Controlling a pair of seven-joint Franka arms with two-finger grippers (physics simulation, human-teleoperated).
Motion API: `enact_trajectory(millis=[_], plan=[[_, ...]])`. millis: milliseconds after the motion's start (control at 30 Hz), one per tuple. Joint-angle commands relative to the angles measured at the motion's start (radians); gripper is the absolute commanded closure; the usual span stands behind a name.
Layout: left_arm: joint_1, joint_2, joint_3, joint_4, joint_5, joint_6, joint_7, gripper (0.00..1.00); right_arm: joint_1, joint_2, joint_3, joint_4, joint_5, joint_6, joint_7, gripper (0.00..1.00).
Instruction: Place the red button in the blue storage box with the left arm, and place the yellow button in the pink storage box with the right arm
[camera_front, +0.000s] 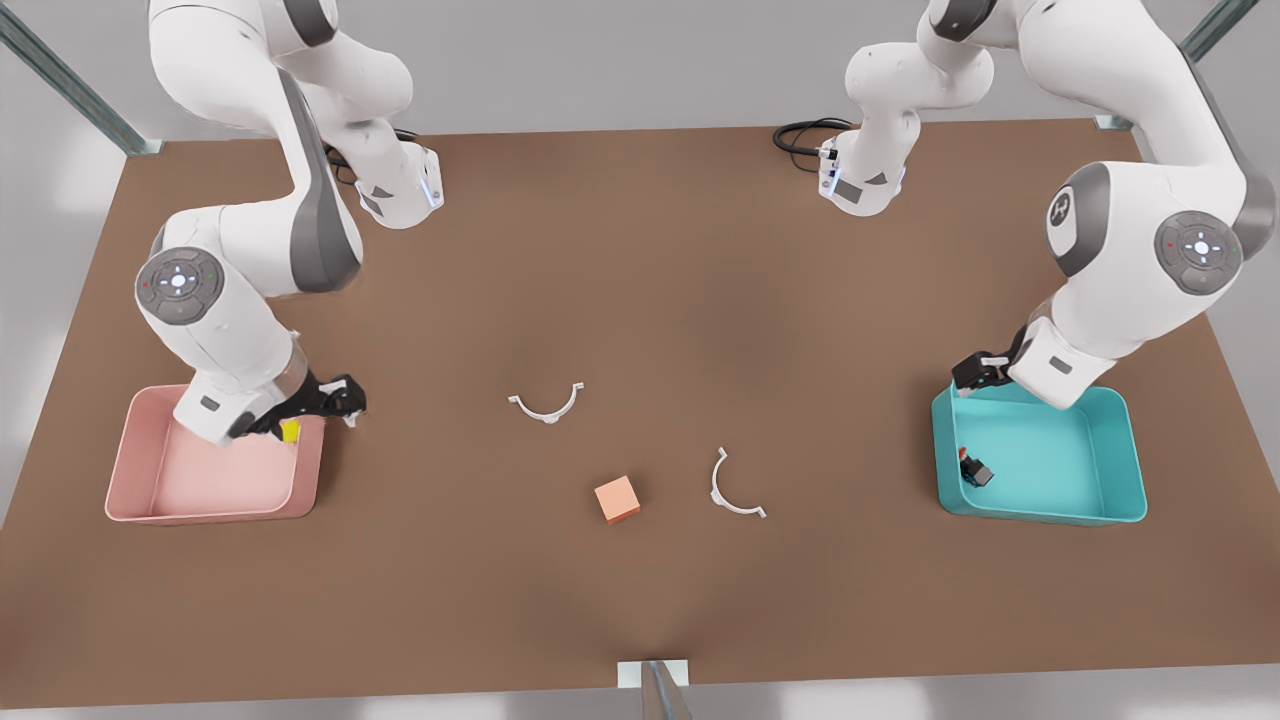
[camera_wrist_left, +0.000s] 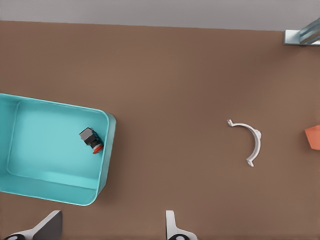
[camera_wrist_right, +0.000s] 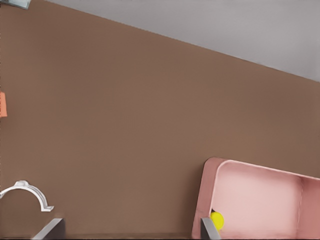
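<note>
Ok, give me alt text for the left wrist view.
The red button lies on its side inside the blue box, near one wall. The open left gripper hangs above bare table beside the box; a white half-ring lies farther off.

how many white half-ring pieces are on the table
2, both on the bare table: one half-ring toward the pink storage box, the other half-ring beside the orange cube, toward the blue storage box.

The red button (camera_front: 975, 470) lies in the blue storage box (camera_front: 1120, 420).
</note>
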Motion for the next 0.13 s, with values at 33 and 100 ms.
enact_trajectory(millis=[33, 100], plan=[[0.000, -0.001, 0.000, 0.001, 0.001, -0.001, -0.014, 0.00, 0.034, -0.110, -0.059, -0.040, 0.018, -0.225, -0.004, 0.00], [0.000, -0.001, 0.000, 0.001, 0.001, -0.001, -0.014, 0.00, 0.018, -0.116, -0.059, -0.029, 0.061, -0.243, -0.003, 0.00]])
